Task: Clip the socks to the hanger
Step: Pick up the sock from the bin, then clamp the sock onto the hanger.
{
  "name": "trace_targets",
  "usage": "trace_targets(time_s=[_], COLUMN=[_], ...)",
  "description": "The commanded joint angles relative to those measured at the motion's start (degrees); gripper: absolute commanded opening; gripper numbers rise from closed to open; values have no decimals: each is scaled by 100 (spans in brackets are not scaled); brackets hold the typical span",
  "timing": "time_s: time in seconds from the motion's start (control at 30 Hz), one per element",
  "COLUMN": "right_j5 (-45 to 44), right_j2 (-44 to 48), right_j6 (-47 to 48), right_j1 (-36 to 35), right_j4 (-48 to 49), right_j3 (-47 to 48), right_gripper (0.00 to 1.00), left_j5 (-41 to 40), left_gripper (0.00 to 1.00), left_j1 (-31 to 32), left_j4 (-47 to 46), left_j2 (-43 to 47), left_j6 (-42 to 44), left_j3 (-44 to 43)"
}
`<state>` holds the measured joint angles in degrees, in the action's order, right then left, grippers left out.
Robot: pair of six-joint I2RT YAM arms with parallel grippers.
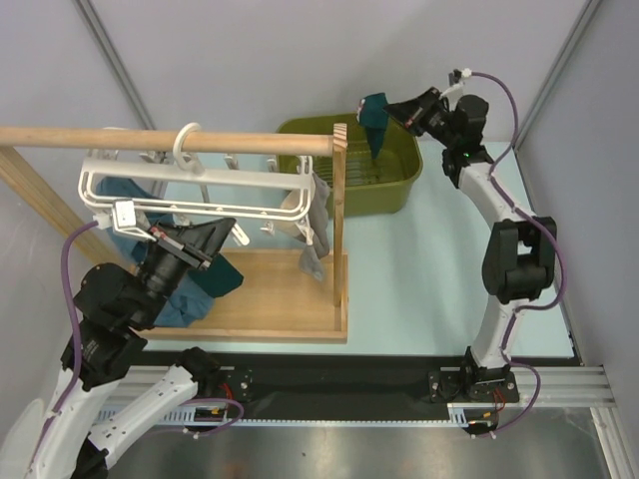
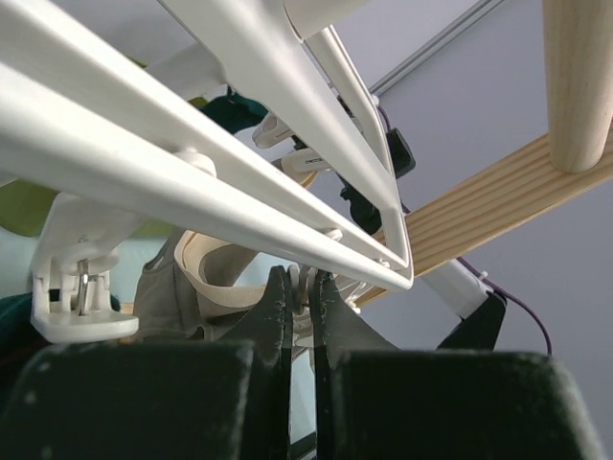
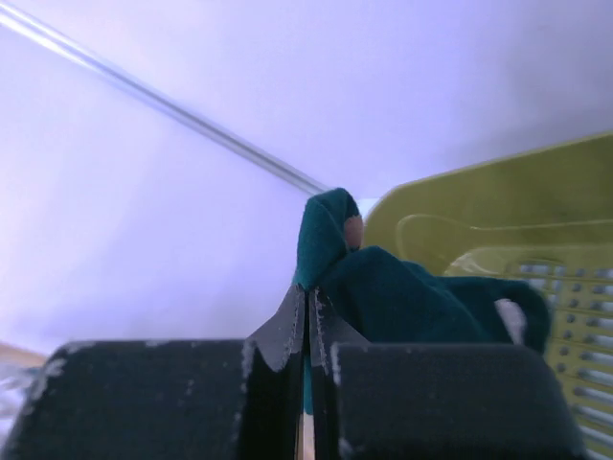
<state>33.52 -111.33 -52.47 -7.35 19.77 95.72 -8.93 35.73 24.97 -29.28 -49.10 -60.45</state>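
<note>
The white hanger (image 1: 97, 187) hangs by its ring hook (image 1: 187, 146) from the wooden rod. My left gripper (image 1: 230, 233) is raised under its front bar, its jaws pinched shut on a white clip peg (image 2: 306, 299); the hanger bars (image 2: 192, 182) fill the left wrist view above my gripper (image 2: 302, 284). My right gripper (image 1: 396, 108) is shut on a dark teal sock (image 1: 375, 122) and holds it hanging above the green basket (image 1: 401, 186). In the right wrist view the sock (image 3: 402, 297) bunches beyond my closed jaws (image 3: 308, 293). More teal and blue socks hang from the hanger.
A wooden rack (image 1: 339, 230) with rod, post and base board stands at the left. A grey sock with a beige cuff (image 1: 316, 215) hangs at the hanger's right end, also in the left wrist view (image 2: 158, 292). Another clip peg (image 2: 75, 311) dangles at left. Walls close in behind.
</note>
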Motion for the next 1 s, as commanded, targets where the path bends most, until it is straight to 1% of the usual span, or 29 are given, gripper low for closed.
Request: trace_targets(time_s=[0.0,0.07,0.1,0.13,0.17,0.2,0.3,0.33,0.37,0.53,0.63,0.67,0.77,0.83,0.87,0.97], right_j5=[717,919,1024,1103,1191,1349,1736,1772,1798,1992,2290,2360,2528,2817,2896,3108], right_j2=[602,1199,1401,1856,2052,2280,3010,3194,3570,4452,4944,5085,5709,6112,6236,6597], right_j6=[-834,-879,-871,-862,-836,-809,-467,-275,-194,-80,52,122,62,-88,-88,26], right_j1=[234,322,427,471,515,585,621,630,621,630,630,630,630,621,604,297], right_j4=[1281,1363,1337,1328,1302,1101,600,520,345,106,-261,-629,-851,-1009,-1254,-1834], right_j3=[-615,-1036,-1456,-1643,-1810,-2107,-2487,-2819,-2970,-3875,-4096,-4192,-4438,-4457,-4440,-4220], right_gripper=[0,0,0,0,0,0,0,0,0,0,0,0,0,0,0,0], left_j5=[75,76,102,128,180,190,207,207,216,93,-38,-100,-188,-180,-179,-101], left_gripper=[0,0,0,0,0,0,0,0,0,0,0,0,0,0,0,0], left_j1=[14,14,13,22,22,22,22,22,22,22,13,22,22,13,13,22], left_j4=[1203,1247,1256,1247,1264,1291,1414,1431,1432,1546,1590,1625,1625,1590,1546,1362], left_j2=[-8,-16,-25,-69,-139,-192,-333,-350,-385,-447,-509,-517,-518,-553,-561,-570], left_j6=[-73,-126,-126,-117,-117,-126,-249,-310,-406,-530,-443,-390,-328,-276,-223,-161], left_j3=[156,103,68,-2,-37,-72,-143,-117,-90,-177,-318,-362,-433,-468,-494,-573])
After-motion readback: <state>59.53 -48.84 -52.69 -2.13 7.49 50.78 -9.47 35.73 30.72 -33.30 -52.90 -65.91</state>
